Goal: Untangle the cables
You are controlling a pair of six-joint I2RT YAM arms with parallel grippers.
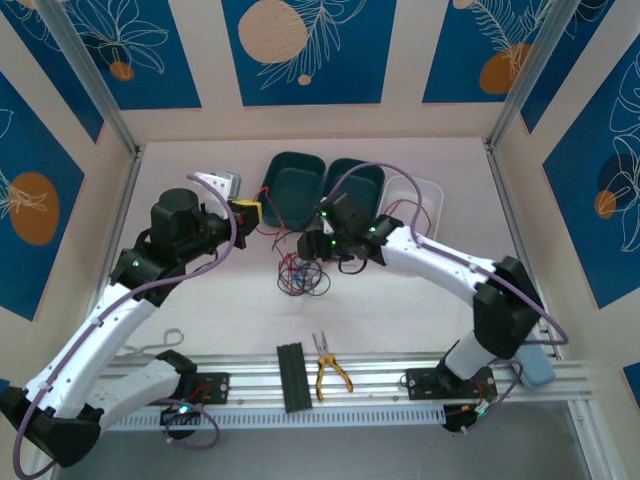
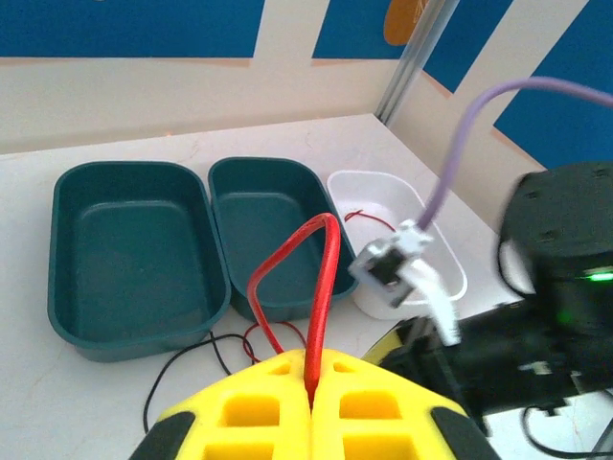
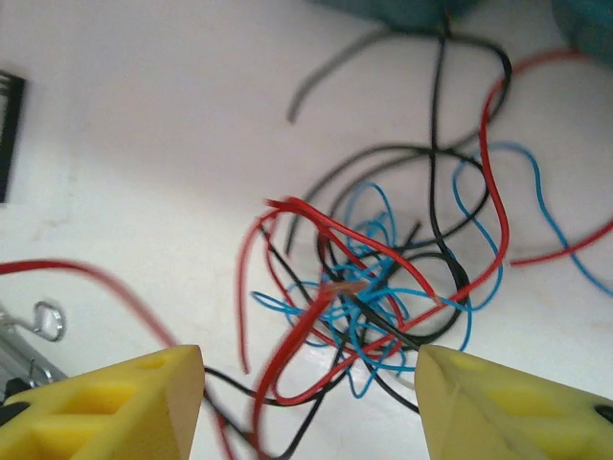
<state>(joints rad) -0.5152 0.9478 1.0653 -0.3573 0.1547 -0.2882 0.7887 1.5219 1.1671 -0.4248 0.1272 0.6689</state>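
Cables (image 1: 302, 275): red, blue, black knot at table (image 1: 400, 310) centre. L gripper (image 2: 311, 374) clamped on a red strand (image 2: 321, 278), prob. anchoring it; R gripper (image 3: 311, 388) open above the knot, ready to pluck.

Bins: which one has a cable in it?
The white bin, rightmost of three: a red cable lies inside. The two teal bins hold none.
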